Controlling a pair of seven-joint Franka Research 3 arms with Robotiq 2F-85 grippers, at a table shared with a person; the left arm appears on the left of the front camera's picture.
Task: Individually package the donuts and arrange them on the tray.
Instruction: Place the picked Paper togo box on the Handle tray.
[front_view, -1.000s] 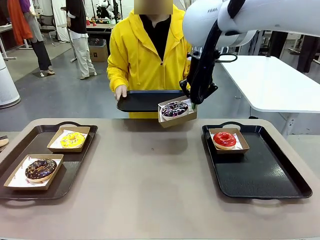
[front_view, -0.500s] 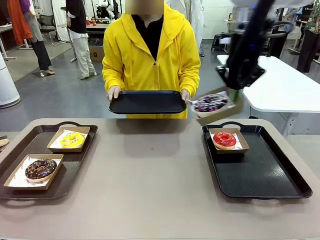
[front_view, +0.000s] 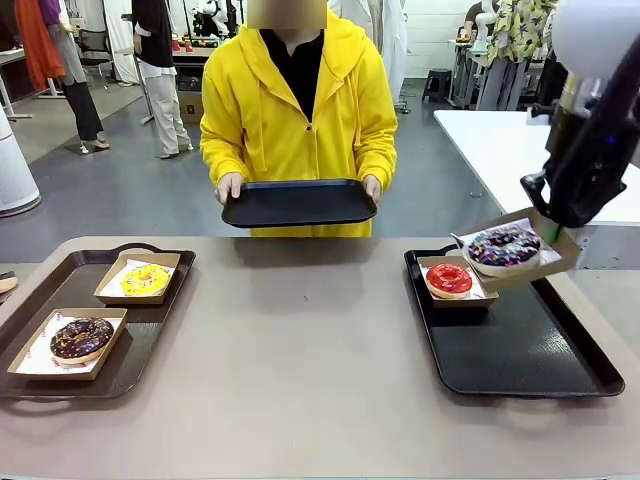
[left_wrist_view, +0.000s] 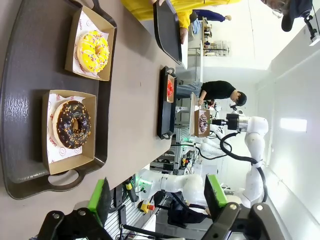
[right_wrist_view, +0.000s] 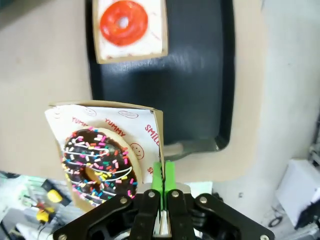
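Observation:
My right gripper (front_view: 555, 232) (right_wrist_view: 163, 176) is shut on the wall of a cardboard box (front_view: 540, 262) (right_wrist_view: 156, 131) that carries the dark donut with purple-white sprinkles (front_view: 503, 246) (right_wrist_view: 97, 163). It hangs tilted over the far right of the right black tray (front_view: 530, 345) (right_wrist_view: 197, 75). The red-iced donut (front_view: 449, 278) (right_wrist_view: 123, 22) sits boxed at that tray's far left corner. On the left tray (front_view: 140, 345) (left_wrist_view: 25, 85) lie the boxed yellow donut (front_view: 145, 279) (left_wrist_view: 93, 50) and chocolate sprinkled donut (front_view: 81, 338) (left_wrist_view: 73, 124). My left gripper (left_wrist_view: 157, 197) is open, raised off to the side of the left tray.
A person in a yellow hoodie (front_view: 300, 110) stands at the far side and holds a black tray (front_view: 298, 203) with both hands above the table edge. A white table (front_view: 520, 160) stands behind on the right. The tabletop (front_view: 300, 340) between the trays is bare.
My right arm has swung from the person's tray rightward with the boxed sprinkled donut, arriving over the right tray. The person's tray has shifted slightly.

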